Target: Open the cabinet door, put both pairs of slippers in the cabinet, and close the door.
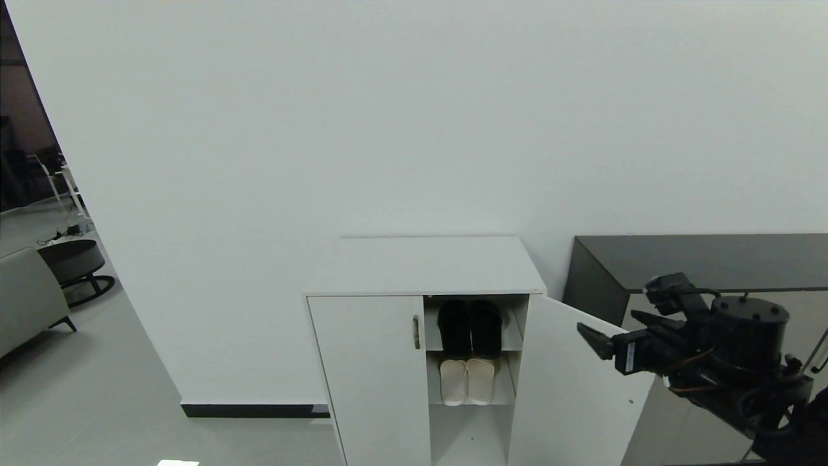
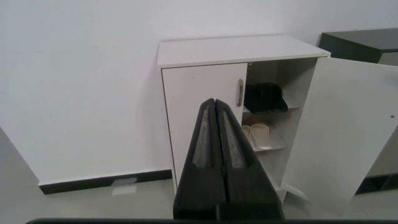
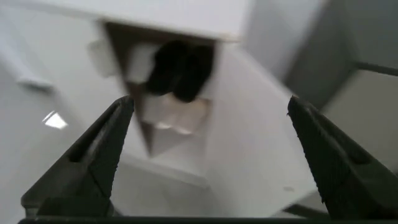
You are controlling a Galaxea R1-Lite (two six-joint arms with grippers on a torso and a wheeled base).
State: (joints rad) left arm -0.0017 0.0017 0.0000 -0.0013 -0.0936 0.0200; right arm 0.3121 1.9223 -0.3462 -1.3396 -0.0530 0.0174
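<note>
A white two-door cabinet [image 1: 427,265] stands against the wall. Its right door [image 1: 569,382] hangs open; the left door [image 1: 369,375] is shut. Black slippers [image 1: 470,327] lie on the upper shelf and cream slippers [image 1: 467,380] on the shelf below. My right gripper [image 1: 614,331] hovers open in front of the outer part of the open door, with nothing between its fingers. In the left wrist view my left gripper [image 2: 215,109] is shut and empty, held well back from the cabinet [image 2: 242,51]; the black slippers [image 2: 266,98] and cream slippers [image 2: 256,134] show inside. The right wrist view shows the black slippers [image 3: 179,70].
A dark table [image 1: 705,259] stands right of the cabinet, close behind the open door. A grey sofa [image 1: 26,298] and a round dark stool [image 1: 74,262] sit far left. Bare grey floor [image 1: 129,401] lies in front.
</note>
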